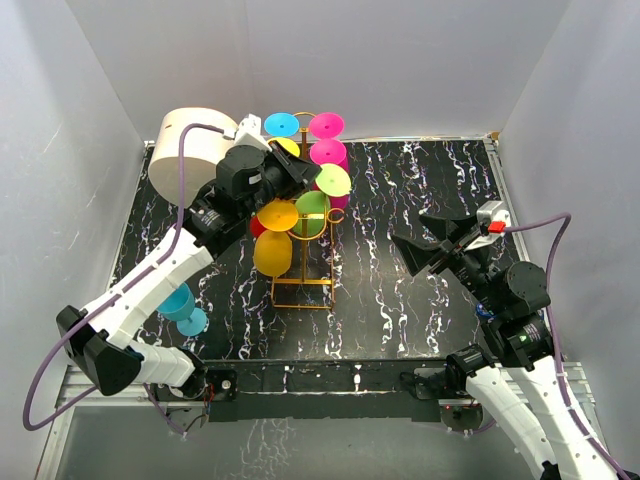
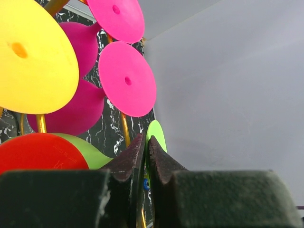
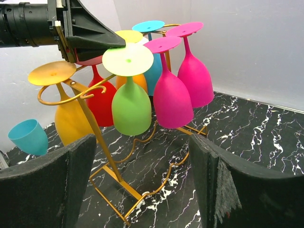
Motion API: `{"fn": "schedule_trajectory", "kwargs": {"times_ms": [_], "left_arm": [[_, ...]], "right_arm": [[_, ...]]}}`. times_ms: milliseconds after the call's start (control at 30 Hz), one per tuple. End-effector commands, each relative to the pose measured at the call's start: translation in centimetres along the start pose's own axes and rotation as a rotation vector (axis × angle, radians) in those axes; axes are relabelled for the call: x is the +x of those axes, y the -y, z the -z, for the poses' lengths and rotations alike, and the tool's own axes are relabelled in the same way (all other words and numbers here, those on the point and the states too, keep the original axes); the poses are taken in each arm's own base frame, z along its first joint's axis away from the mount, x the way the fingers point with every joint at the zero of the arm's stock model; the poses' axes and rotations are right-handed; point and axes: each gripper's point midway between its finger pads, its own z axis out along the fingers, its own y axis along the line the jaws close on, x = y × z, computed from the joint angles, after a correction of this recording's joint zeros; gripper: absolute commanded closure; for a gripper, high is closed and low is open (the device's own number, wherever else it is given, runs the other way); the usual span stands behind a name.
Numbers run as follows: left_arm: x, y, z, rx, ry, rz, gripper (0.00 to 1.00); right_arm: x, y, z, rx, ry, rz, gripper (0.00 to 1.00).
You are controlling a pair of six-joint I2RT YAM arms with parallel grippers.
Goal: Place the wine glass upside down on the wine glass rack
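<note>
The golden wire wine glass rack (image 1: 300,290) stands mid-table and carries several upside-down coloured glasses; it also shows in the right wrist view (image 3: 95,128) and the left wrist view (image 2: 124,128). My left gripper (image 1: 308,175) is shut on the rim of the flat foot of a green wine glass (image 3: 131,107). The glass hangs bowl down among the other glasses. Its foot (image 2: 157,135) shows edge-on between my left fingers. I cannot tell whether its stem sits in a hook. A curled front hook (image 3: 71,97) is empty. My right gripper (image 3: 142,142) is open and empty, right of the rack.
A teal glass (image 1: 183,305) stands on the table left of the rack, beside my left arm. A cream cylindrical container (image 1: 190,150) is at the back left. White walls enclose the black marble table (image 1: 400,300).
</note>
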Motion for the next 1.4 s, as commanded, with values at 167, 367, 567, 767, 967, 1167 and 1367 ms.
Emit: {"fn": "schedule_trajectory", "kwargs": {"times_ms": [167, 367, 567, 767, 967, 1167, 1367], "left_arm": [[-2.2, -0.2, 2.2, -0.03, 0.061, -0.12, 0.86], [-2.6, -0.6, 2.7, -0.064, 0.055, -0.175, 0.83], [-3.3, -0.7, 3.5, -0.084, 0.074, -0.208, 0.81], [-4.0, -0.5, 4.2, -0.092, 0.091, -0.235, 0.8], [-4.6, 0.7, 5.2, -0.05, 0.093, -0.254, 0.74], [-5.8, 2.2, 7.5, -0.014, 0.107, -0.313, 0.63], [-8.2, -3.5, 12.6, -0.283, 0.176, -0.472, 0.53]], "right_arm": [[-1.6, 0.3, 0.2, 0.029, 0.041, 0.03, 0.23], [-1.9, 0.4, 0.3, 0.039, 0.053, 0.031, 0.23], [-2.5, 0.4, 0.3, 0.045, 0.066, 0.035, 0.24], [-2.4, 0.5, 0.2, 0.048, 0.063, 0.028, 0.24], [-2.4, 0.6, 0.3, 0.056, 0.067, 0.021, 0.24], [-2.4, 0.7, 0.4, 0.063, 0.071, 0.006, 0.24], [-2.1, 2.1, 0.5, 0.148, 0.089, -0.056, 0.26]]}}
